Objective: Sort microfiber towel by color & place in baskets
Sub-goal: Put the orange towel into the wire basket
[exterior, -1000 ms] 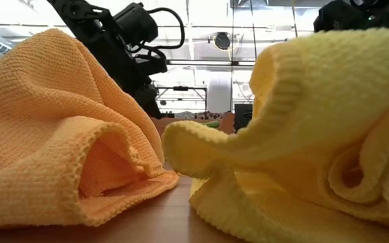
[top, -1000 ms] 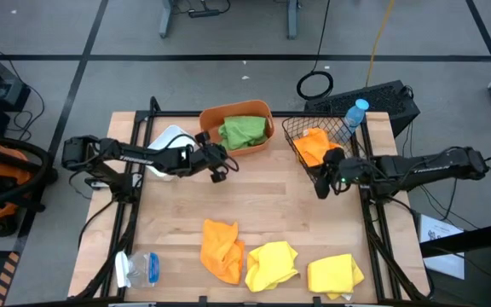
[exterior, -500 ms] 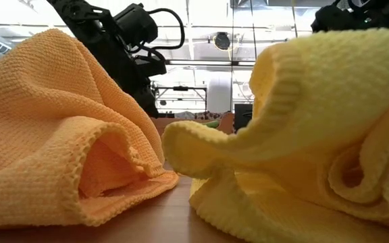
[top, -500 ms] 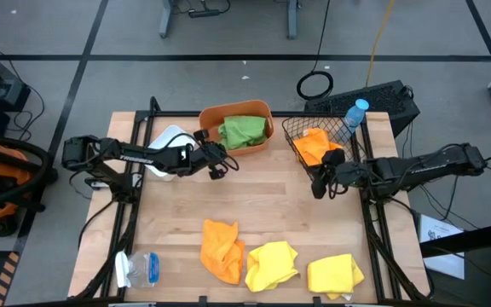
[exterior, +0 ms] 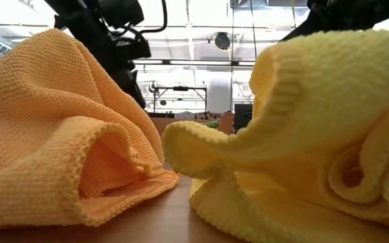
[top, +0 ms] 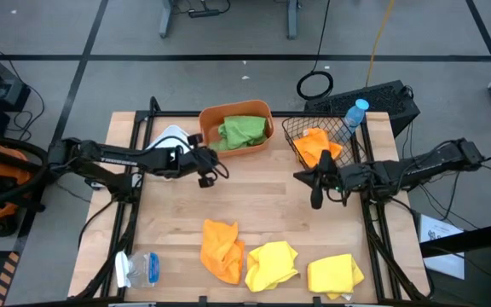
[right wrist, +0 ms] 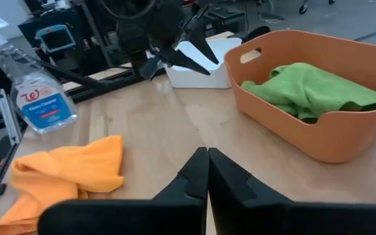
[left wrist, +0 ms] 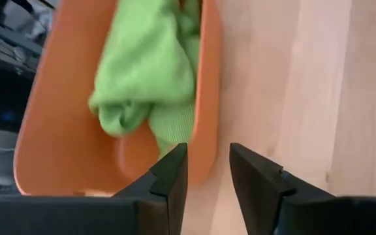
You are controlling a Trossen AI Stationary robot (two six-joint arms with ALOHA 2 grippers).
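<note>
Orange towel (top: 222, 249), yellow towel (top: 271, 263) and second yellow towel (top: 335, 275): loose in a row along the near edge of the worktop (top: 262, 200), well apart from both sets of fingers. Green towel (top: 244, 131): bunched inside the orange tub (top: 233, 112) at the far edge. Second orange towel (top: 315, 143): in the black wire basket (top: 301, 130) to the right of the tub. White tub (top: 167, 136): left of the orange tub, partly under the left arm.

Left gripper (top: 204, 167): over bare worktop just in front of the orange tub, fingers slightly parted and holding nothing (its wrist view puts the tub's rim and the green towel directly ahead of the tips). Right gripper (top: 316, 184): just in front of the wire basket, fingers pressed together, empty.

Spray bottle (right wrist: 39, 98): upright in the right wrist view beside the orange towel; in the high view it lies at the near-left corner. The low view shows the orange and yellow towels close up, with parts of both arms above them.
</note>
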